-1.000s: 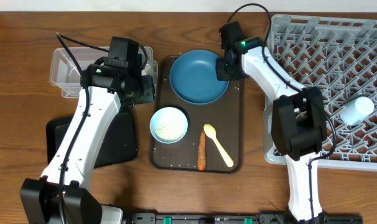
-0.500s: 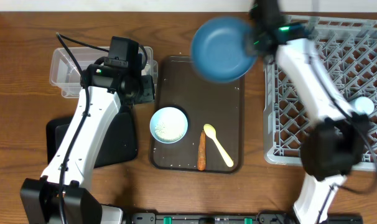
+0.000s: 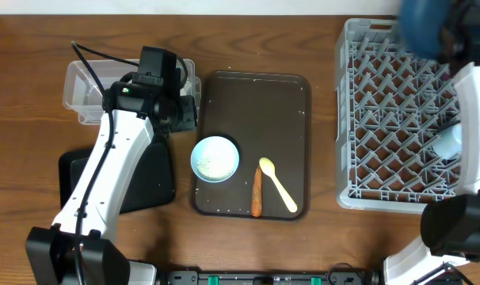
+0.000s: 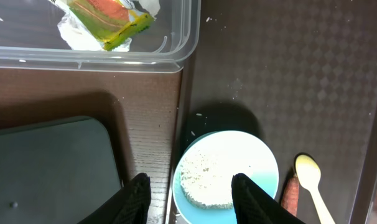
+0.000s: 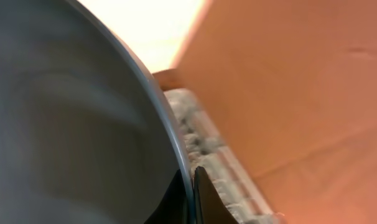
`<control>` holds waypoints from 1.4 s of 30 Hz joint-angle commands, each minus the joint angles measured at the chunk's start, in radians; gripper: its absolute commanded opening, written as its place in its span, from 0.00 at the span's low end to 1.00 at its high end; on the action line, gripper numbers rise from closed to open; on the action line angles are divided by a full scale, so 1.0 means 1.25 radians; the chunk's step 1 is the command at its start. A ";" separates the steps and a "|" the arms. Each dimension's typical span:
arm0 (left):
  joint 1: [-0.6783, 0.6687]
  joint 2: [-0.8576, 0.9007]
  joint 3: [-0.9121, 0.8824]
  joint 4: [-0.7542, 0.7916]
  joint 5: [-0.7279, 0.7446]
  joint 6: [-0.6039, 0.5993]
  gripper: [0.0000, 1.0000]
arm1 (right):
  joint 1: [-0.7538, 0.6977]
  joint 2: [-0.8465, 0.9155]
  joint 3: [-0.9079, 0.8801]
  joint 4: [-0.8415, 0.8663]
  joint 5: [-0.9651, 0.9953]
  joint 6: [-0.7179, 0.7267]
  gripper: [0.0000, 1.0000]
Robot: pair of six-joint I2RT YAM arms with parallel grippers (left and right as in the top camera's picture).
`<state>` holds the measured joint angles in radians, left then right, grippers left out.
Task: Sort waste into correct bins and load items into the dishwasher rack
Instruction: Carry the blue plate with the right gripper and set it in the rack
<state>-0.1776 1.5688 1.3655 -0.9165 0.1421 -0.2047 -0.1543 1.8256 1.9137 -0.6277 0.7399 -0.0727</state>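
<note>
While the blue plate (image 3: 424, 26) hangs as a blur over the far corner of the rack (image 3: 390, 119), the step in hand looks to be slotting it in. I judge it best stood on edge between two rows of pegs, kept clear of the pale cup (image 3: 449, 142) lying at the rack's right side. It should be let go only once the pegs carry it. On the brown tray (image 3: 256, 95) sit the bowl (image 3: 215, 158), the spoon (image 3: 278, 184) and the carrot (image 3: 257, 191). The left claw (image 3: 179, 113) sits between the clear tub (image 3: 85, 87) and that tray, with the black tray (image 3: 74, 170) nearer on the surface.

From the left wrist, that claw's fingers (image 4: 134, 198) stand partly apart with nothing between them, poised above the bowl's left rim. Rice lies in the bowl. The wrapper (image 4: 104, 17) and a bit of tissue (image 4: 76, 32) lie in the tub.

From the right wrist, the right claw (image 5: 191, 190) is clamped together on the plate's thin rim, and the plate fills the left of the picture. A grey blur behind is probably the rack.
</note>
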 commanded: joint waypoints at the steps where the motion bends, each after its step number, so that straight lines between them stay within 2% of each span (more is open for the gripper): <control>1: 0.004 -0.005 -0.009 -0.002 -0.013 0.011 0.45 | -0.049 0.007 0.002 0.046 0.082 -0.079 0.01; 12: 0.004 -0.005 -0.009 -0.002 -0.013 0.010 0.45 | -0.167 0.059 0.002 0.204 0.083 -0.373 0.01; 22: 0.004 -0.005 -0.009 0.011 -0.013 0.010 0.45 | -0.195 0.197 0.002 0.298 0.199 -0.446 0.01; 32: 0.004 -0.005 -0.009 0.026 -0.013 0.007 0.45 | -0.154 0.292 0.002 0.273 0.205 -0.402 0.01; 42: 0.004 -0.005 -0.009 0.026 -0.013 0.007 0.45 | -0.078 0.295 0.002 0.103 0.204 -0.245 0.01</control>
<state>-0.1776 1.5688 1.3655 -0.8825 0.1421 -0.2050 -0.2825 2.1494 1.9301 -0.4397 1.0492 -0.4683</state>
